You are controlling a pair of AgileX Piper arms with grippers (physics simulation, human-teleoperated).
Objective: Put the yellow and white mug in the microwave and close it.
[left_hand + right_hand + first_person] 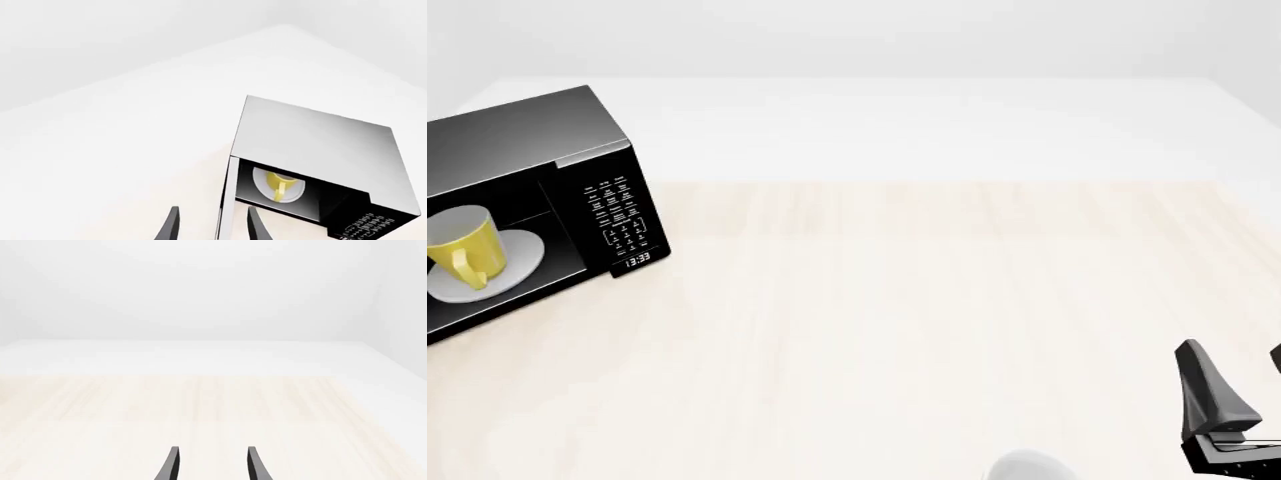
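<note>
Black fingers point(171, 227) of the left gripper point(213, 227) standing spread, pinching nothing, hanging above and short of the microwave point(320, 140). Framing the thin pale edge of the open door point(225, 200) right between the tips; impossible telling whether touching it or merely lining up over it. Likely being poised this way for swinging that door shut, with only the closing step apparently remaining.

Right gripper point(212, 466) likewise waiting spread and empty, well apart from the microwave, facing the bare pale wood table point(200, 405). Probably idling out of the way. Near it, toward the left arm's side, a rounded white object point(1028, 467) peeking in at the front view's near edge, playing no part.

Farther ahead of the left gripper, the yellow and white mug point(279, 186) sitting inside the cavity on the round white turntable plate point(521, 262). Standing upright, showing a yellow cylindrical wall and a yellow loop handle turning toward the opening. White inside showing plainly in the front view. Beside the cavity, on the side toward the right gripper, the button panel point(614, 215) and small clock point(637, 260) showing white marks on the glossy black casing.
</note>
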